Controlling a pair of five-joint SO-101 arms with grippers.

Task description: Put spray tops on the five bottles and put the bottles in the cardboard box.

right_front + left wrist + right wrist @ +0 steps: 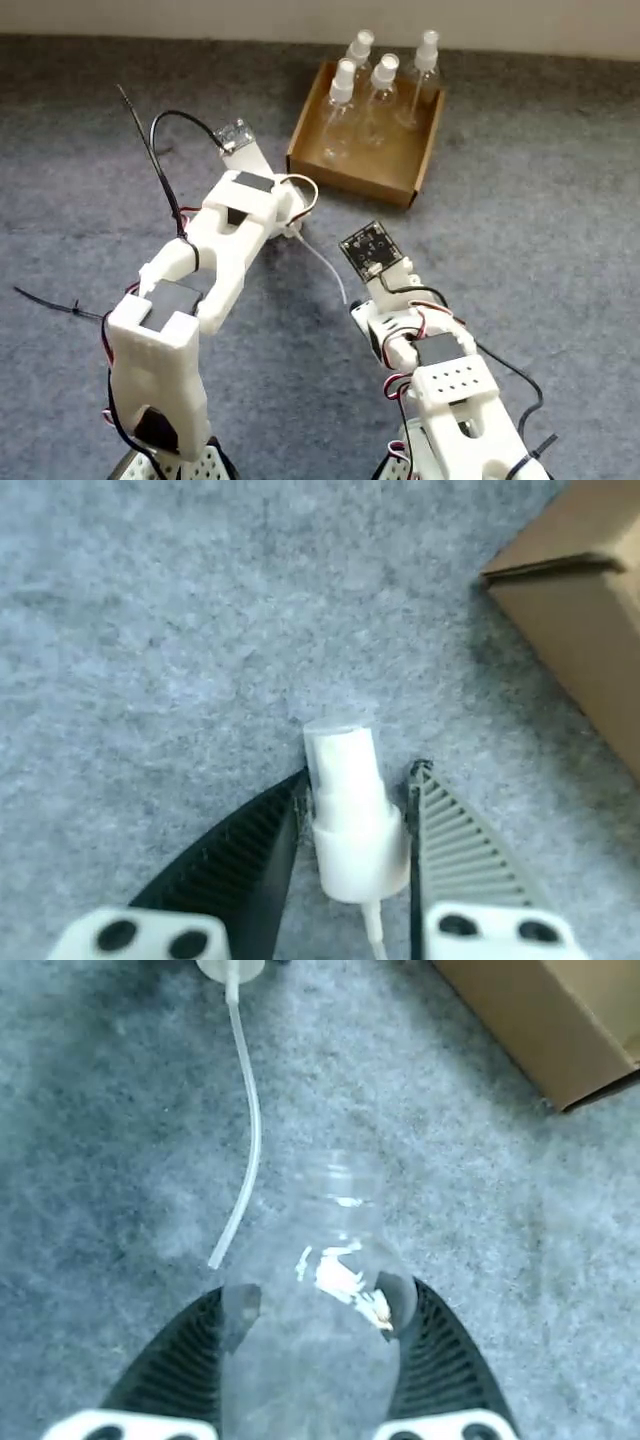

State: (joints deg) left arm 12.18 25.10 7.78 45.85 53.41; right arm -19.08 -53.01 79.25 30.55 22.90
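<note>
Left pincer [360, 773]: part open around the white plastic spray top [350, 810], whose thin clear dip tube [245, 1130] trails toward the right pincer [318, 1302], which grips the clear uncapped plastic bottle [330, 1230] by its body. Step in hand, as judged: guide the tube tip into the open neck first, keeping top and neck aligned, then seat. Brown cardboard box [350, 180], beyond both arms on the grey carpeted counter [540, 250], holds four capped bottles [380, 90].

grey carpet [560, 220] underfoot; pale wall [200, 15] strip along far edge
</note>
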